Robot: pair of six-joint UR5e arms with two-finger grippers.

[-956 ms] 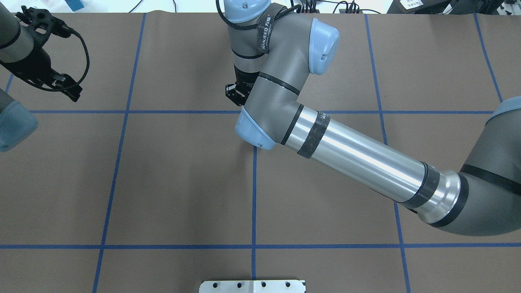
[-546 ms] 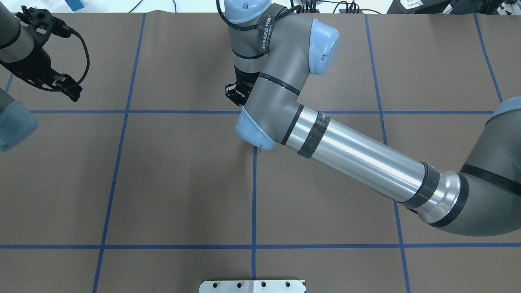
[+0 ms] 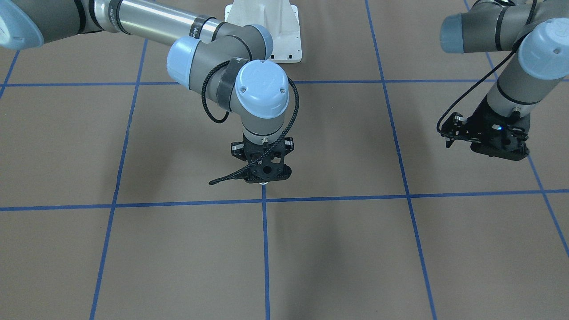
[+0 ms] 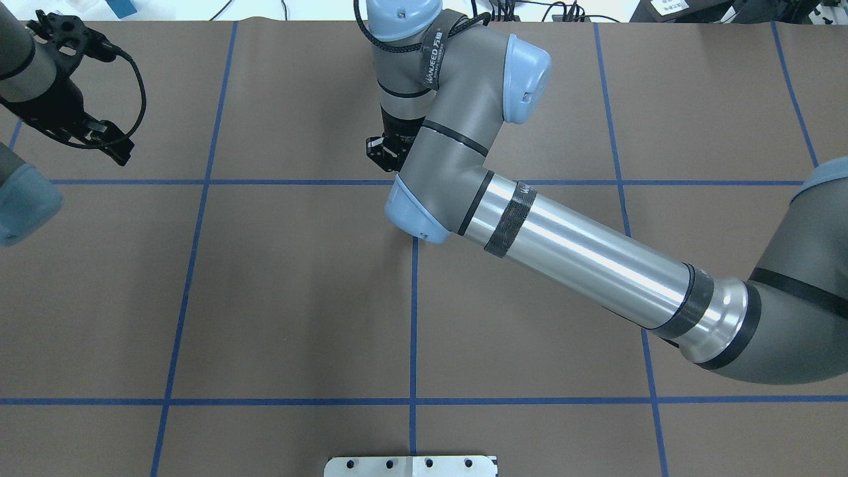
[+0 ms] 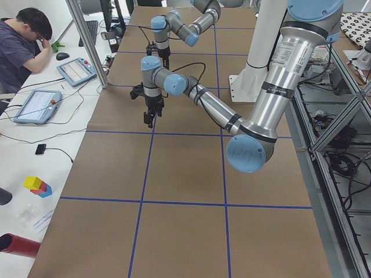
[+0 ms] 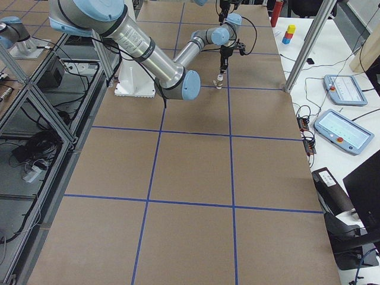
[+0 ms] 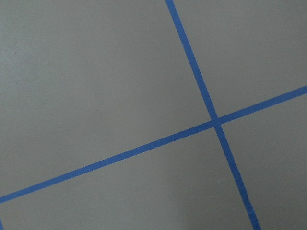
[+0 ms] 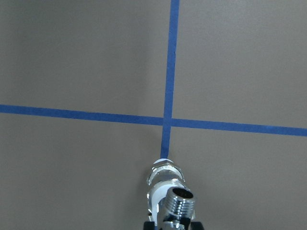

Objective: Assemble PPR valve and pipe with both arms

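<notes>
Only right wrist view, PPR valve (image 8: 159, 191), pipe (image 8: 180, 205)

You are looking at the PPR valve (image 8: 162, 188) and the pipe (image 8: 181, 201) together at the right gripper (image 3: 263, 177), just on the robot's side of a tape crossing (image 8: 167, 120); the left gripper (image 3: 489, 143) is hanging well apart, on the robot's left.

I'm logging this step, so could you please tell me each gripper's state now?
Left gripper: open; nothing seen held.
Right gripper: at the pipe atop the PPR valve; grip cannot be told.
</notes>
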